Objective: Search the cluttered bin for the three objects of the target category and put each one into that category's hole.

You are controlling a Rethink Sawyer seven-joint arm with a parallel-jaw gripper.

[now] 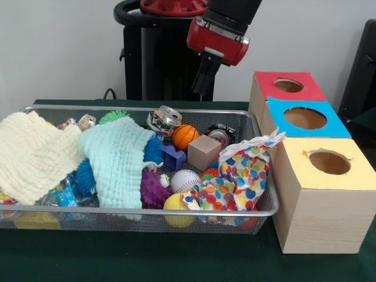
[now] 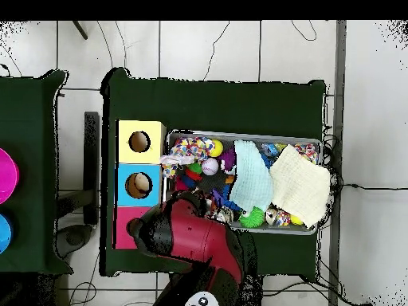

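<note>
The wire mesh bin is full of clutter; in the overhead view it lies right of the boxes. In it are an orange basketball, a baseball, a yellow ball, a can, a wooden cube and a blue block. The red-topped box shows its round hole at the far right. My gripper hangs above the bin's far rim, left of the red box, and touches nothing. In the overhead view the arm covers the gripper and part of the red top.
A pale yellow cloth, a mint cloth and a polka-dot cloth drape over the toys. A blue-topped box and a yellow-topped box stand in a row with the red one, right of the bin.
</note>
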